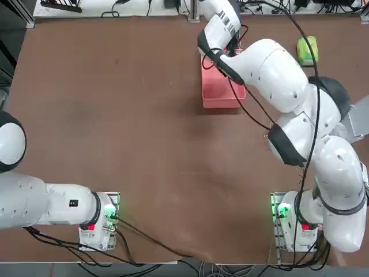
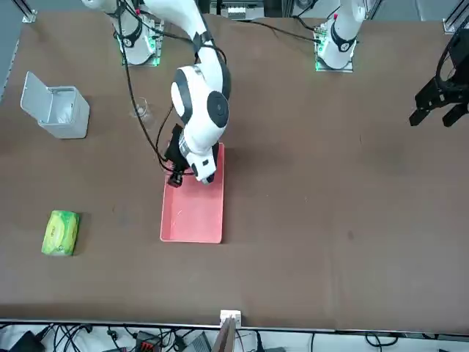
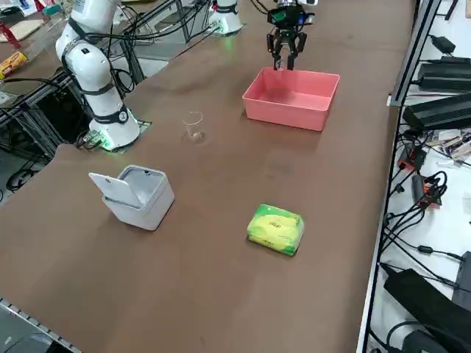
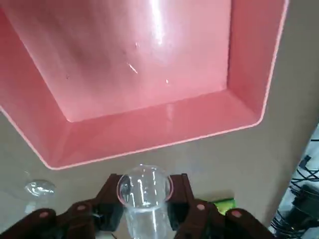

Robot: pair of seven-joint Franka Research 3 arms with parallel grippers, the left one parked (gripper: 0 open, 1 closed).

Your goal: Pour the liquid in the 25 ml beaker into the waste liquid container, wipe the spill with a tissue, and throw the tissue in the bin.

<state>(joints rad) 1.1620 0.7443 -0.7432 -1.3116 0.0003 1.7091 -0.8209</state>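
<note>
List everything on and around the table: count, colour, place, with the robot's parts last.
25 ml beaker: one, clear glass, held between the right gripper's fingers just outside the pink tray's wall.
Waste liquid container: one, pink tray, far side of the table from the robot.
Larger beaker: one, clear glass, standing between the tray and the bin.
Bin: one, pale grey, lid open, near the table's right edge.
Tissue pack: one, green, beside the bin.
Table: one, brown.
Right gripper: one, dark, at the tray's edge, shut on the small beaker.

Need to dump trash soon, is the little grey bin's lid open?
Open. The bin's lid stands raised off its top, leaving the inside visible.
</note>
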